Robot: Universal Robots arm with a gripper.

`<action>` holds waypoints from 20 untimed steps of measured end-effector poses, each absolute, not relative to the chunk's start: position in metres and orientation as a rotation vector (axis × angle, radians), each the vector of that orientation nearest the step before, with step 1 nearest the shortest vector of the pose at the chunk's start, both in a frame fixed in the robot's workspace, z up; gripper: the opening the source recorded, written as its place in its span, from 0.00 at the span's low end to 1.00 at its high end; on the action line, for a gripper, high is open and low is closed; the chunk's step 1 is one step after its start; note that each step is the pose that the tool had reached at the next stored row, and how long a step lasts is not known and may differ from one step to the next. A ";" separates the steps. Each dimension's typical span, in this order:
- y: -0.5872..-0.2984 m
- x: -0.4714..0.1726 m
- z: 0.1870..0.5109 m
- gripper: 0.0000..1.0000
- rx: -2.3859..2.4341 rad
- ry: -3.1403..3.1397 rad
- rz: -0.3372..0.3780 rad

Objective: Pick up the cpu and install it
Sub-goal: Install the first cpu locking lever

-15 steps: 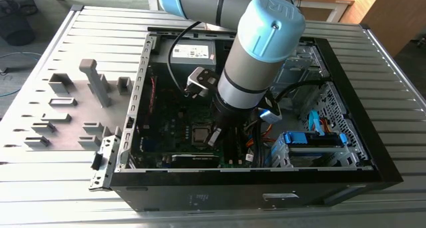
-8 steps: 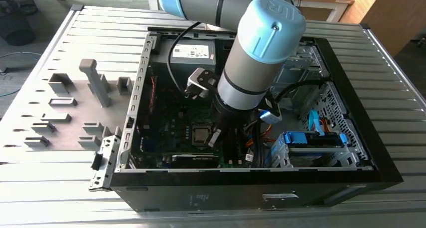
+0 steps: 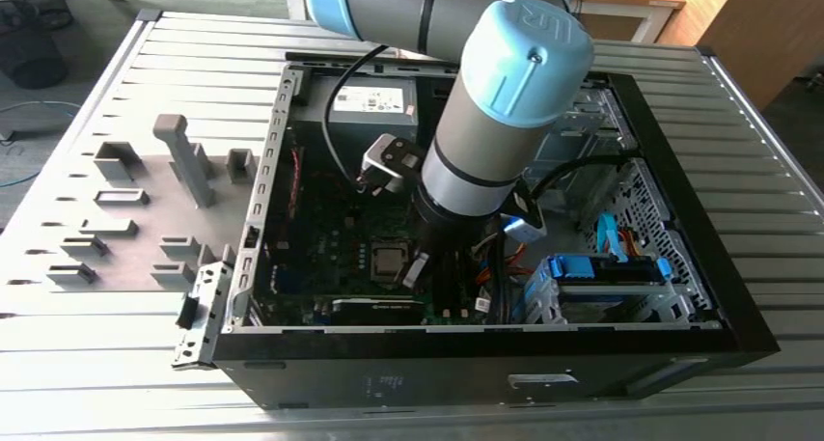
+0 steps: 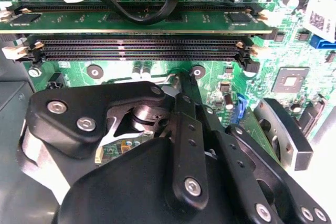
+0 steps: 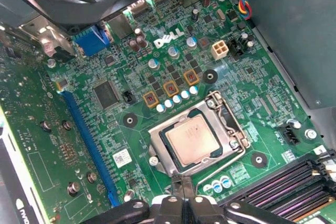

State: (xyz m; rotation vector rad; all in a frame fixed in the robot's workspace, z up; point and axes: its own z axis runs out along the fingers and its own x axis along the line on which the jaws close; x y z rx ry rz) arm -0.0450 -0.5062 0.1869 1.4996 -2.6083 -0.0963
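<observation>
the cpu point(image 5: 192, 140), a flat square chip with a plain silver top, already lies in its socket point(image 5: 231, 124) on the green motherboard point(image 5: 105, 145), level within the metal frame. i judge the install step in hand; next i need a light, square press. my gripper point(image 5: 182, 192) hangs just beside the socket edge, fingers together, holding nothing, inside the open computer case point(image 3: 258, 267).

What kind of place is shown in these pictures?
Probably a robotics lab or test bench for computer assembly. An open computer case lies on a slatted metal table, a grey fixture plate with part holders sits beside it, and the cpu rests in the motherboard socket.
</observation>
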 end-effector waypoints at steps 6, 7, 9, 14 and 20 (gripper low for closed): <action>-0.509 -0.045 0.187 0.11 1.509 -2.616 -0.130; -0.510 -0.045 0.187 0.11 1.510 -2.617 -0.133; -0.512 -0.045 0.187 0.11 1.510 -2.618 -0.135; -0.513 -0.044 0.187 0.11 1.512 -2.620 -0.145; -0.513 -0.043 0.187 0.11 1.515 -2.623 -0.158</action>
